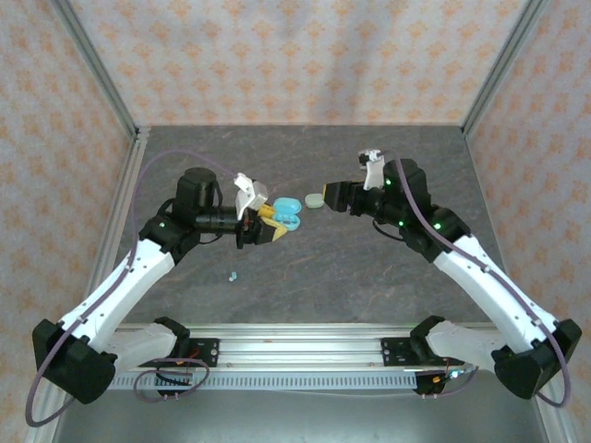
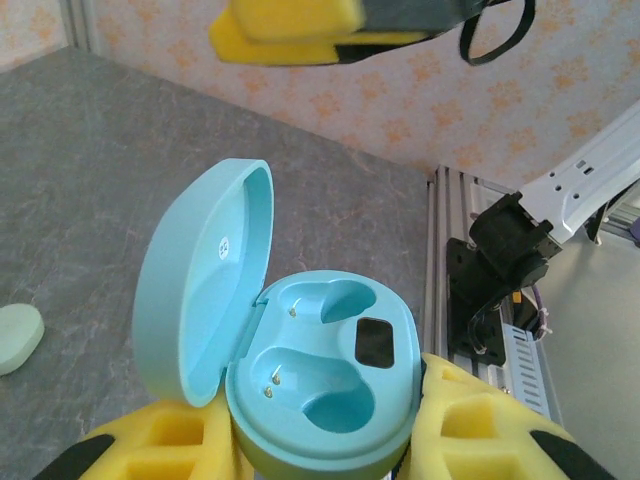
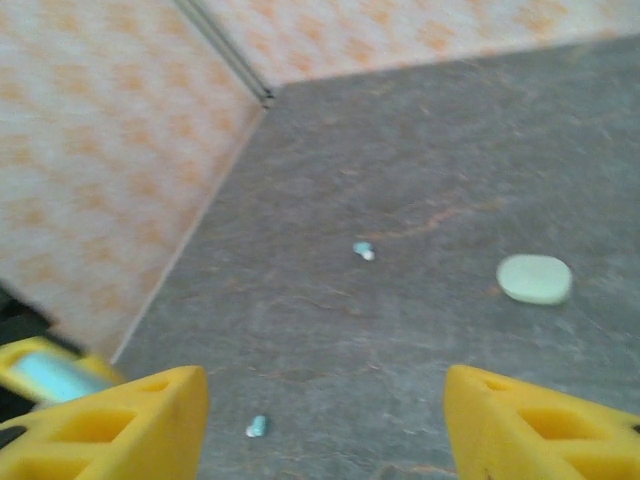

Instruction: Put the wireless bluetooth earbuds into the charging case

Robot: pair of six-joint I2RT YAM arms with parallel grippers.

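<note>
Left claw (image 2: 325, 445) clamping open light blue oval plastic charging case (image 2: 330, 370), sockets empty. Right claw (image 3: 345, 425) gaping wide, gripping nothing. Tiny light blue earbuds (image 3: 364, 250) lying loose on dark grey surface (image 3: 450, 130) (easy to flick away). I'm thinking: descending straight, pinching one slowly.

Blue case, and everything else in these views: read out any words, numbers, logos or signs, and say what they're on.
Blue case, inside the lid: one small round mark, too small to read.
Mint case: blurred, nothing legible.
No readable words or numbers elsewhere.
</note>
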